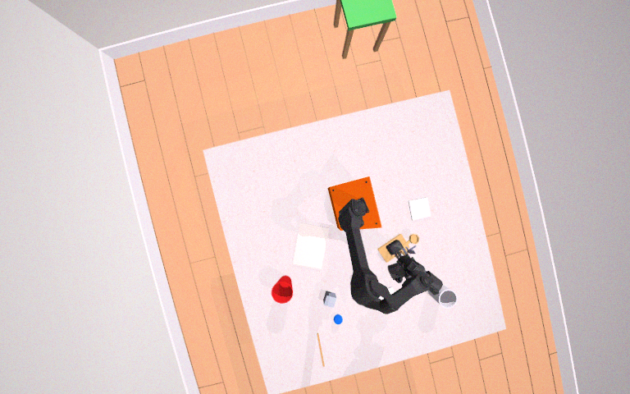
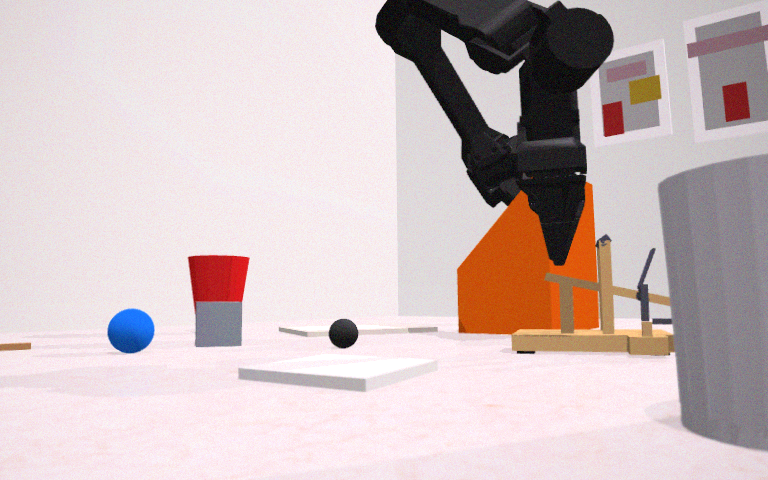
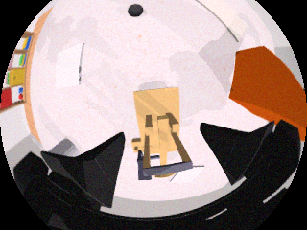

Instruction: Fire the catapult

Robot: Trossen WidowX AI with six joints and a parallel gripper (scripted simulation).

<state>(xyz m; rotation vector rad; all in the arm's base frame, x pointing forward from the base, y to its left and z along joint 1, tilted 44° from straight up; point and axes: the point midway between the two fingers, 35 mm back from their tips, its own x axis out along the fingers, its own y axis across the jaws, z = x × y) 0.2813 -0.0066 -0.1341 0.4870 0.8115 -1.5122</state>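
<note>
Two balls are sitting on the table [image 1: 394,116] [image 2: 283,418] [image 3: 115,62], both well apart from the tan wooden catapult [image 1: 386,254] [image 2: 566,341] [image 3: 155,101]: a small black round ball [image 2: 343,333] [image 3: 135,10] and a bigger blue round ball [image 1: 338,318] [image 2: 130,330]. The blue one's near a grey solid cube [image 1: 330,299] [image 2: 218,323]. The black metal-looking claw [image 1: 403,256] [image 2: 559,263] [image 3: 162,129] is wide open, pointing down over the catapult, with nothing in its grip. The catapult's base lies flat on the table, near the orange boxy arm base [image 1: 340,192] [image 2: 498,288] [image 3: 266,81]. The pale grey cylindrical vessel [image 1: 447,298] [image 2: 719,305] is probably the white mug, though shading makes its colour iffy; it stands upright.
</note>
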